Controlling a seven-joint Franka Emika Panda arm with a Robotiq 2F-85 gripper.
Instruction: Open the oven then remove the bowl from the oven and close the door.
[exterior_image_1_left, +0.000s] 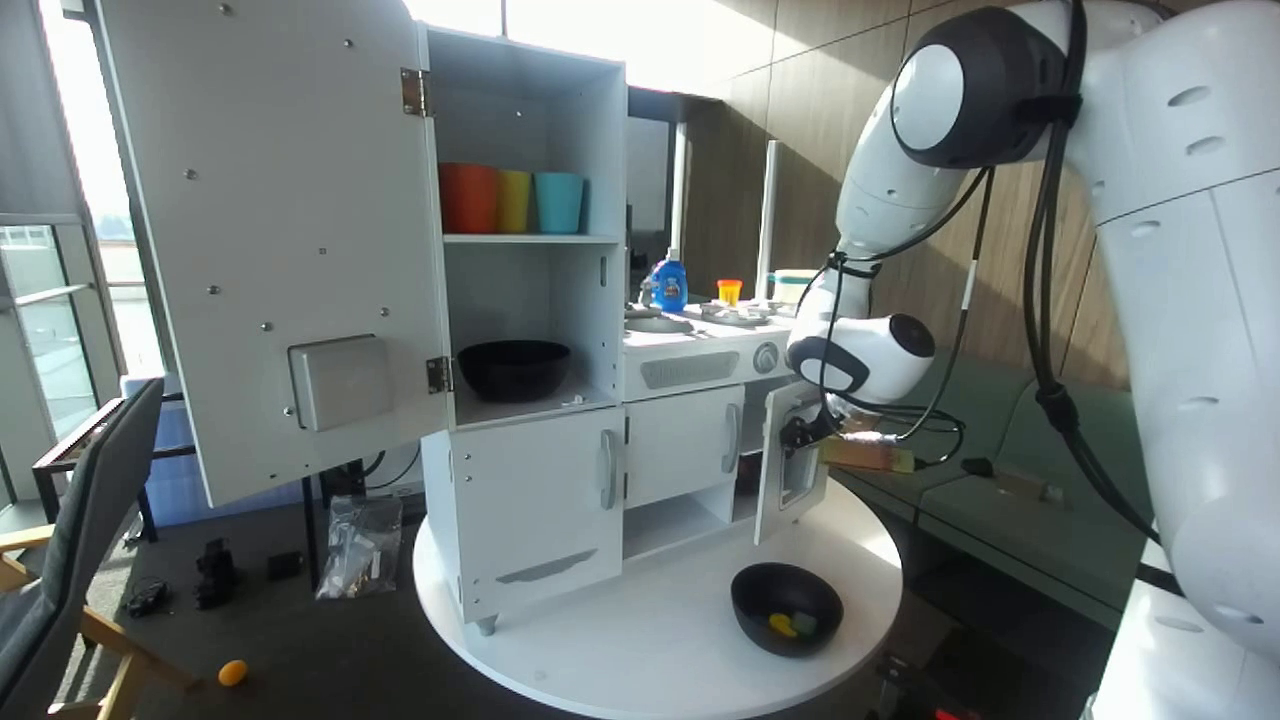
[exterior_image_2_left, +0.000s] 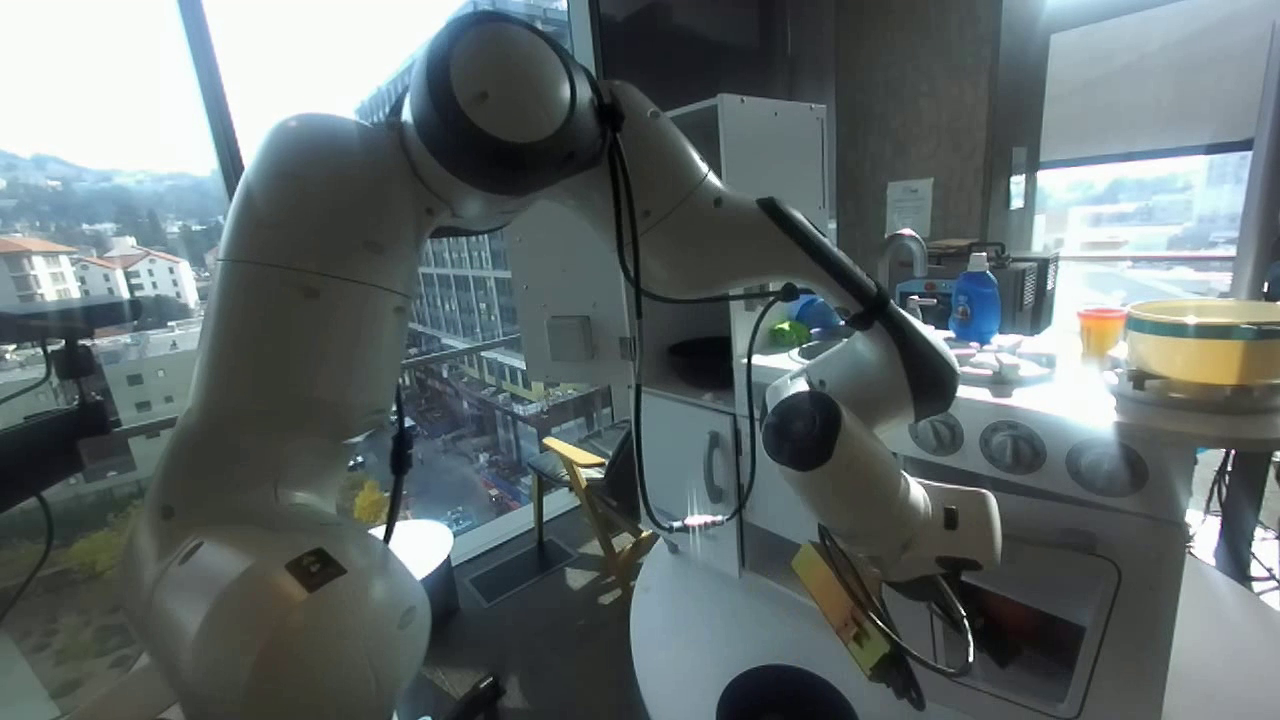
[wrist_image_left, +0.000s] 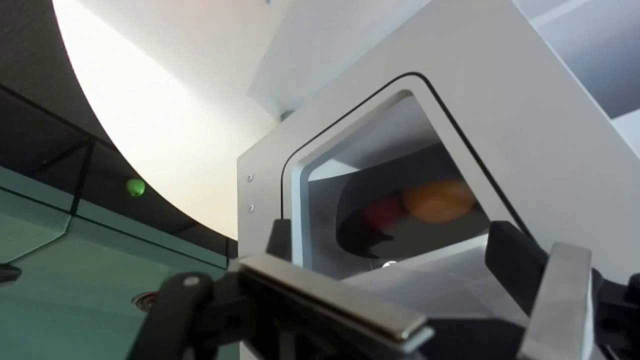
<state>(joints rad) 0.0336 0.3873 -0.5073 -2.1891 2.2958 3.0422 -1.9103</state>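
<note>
The oven (exterior_image_2_left: 1057, 450) is the part of the white toy kitchen below the knobs. Its door (exterior_image_1_left: 777, 508) stands partly swung out in an exterior view, its free edge away from the oven. In the wrist view the door (wrist_image_left: 465, 70) fills the middle. Through its window shows the dark bowl (wrist_image_left: 385, 185), with red and orange things in it. The bowl's rest is hidden by the door. My gripper (exterior_image_1_left: 795, 437) is at the door's window. In the wrist view the gripper (wrist_image_left: 395, 245) has its fingers spread wide, nothing between them; I cannot tell whether they touch the door.
Another black bowl (exterior_image_1_left: 785, 600) with yellow and green things stands on the round white table (exterior_image_1_left: 560, 660). A black dish (exterior_image_1_left: 515, 370) sits on the cabinet shelf. The tall cabinet door (exterior_image_1_left: 270, 200) hangs open. A blue bottle (exterior_image_1_left: 670, 285) and a yellow pot (exterior_image_2_left: 1200, 350) stand on top.
</note>
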